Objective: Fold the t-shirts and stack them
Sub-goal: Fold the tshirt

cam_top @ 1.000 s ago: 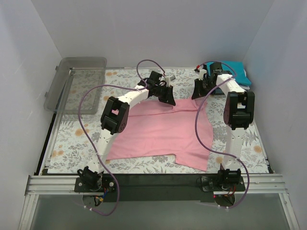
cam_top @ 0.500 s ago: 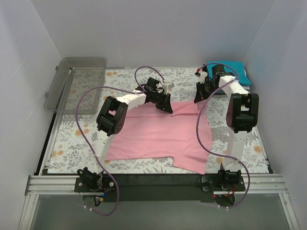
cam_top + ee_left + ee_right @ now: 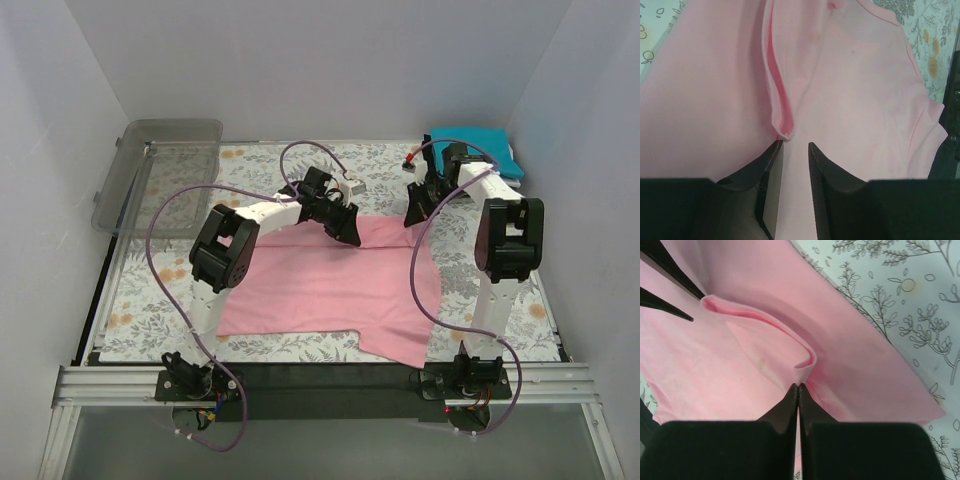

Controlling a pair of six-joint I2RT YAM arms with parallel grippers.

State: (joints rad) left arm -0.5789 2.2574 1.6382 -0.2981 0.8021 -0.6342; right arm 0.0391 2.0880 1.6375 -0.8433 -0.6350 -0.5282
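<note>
The pink t-shirt (image 3: 330,285) lies spread on the floral cloth, its far edge bunched into a raised fold between my grippers. My left gripper (image 3: 347,228) is low over that far edge. In the left wrist view it (image 3: 795,145) is open by a narrow gap, with the end of the fold (image 3: 782,131) just past its left fingertip. My right gripper (image 3: 415,210) is at the shirt's far right part. In the right wrist view it (image 3: 799,386) is shut on a pinch of the pink t-shirt (image 3: 765,355). A folded teal t-shirt (image 3: 485,148) lies at the back right corner.
A clear plastic bin (image 3: 165,180) stands at the back left against the wall. White walls close in the table on three sides. The floral table cloth (image 3: 150,290) shows around the shirt. The left gripper's fingertips (image 3: 665,287) show at the top left of the right wrist view.
Both grippers have come nearer, at the shirt's far edge. The left arm's elbow has swung left. The shirt's near hem has slid a little nearer.
</note>
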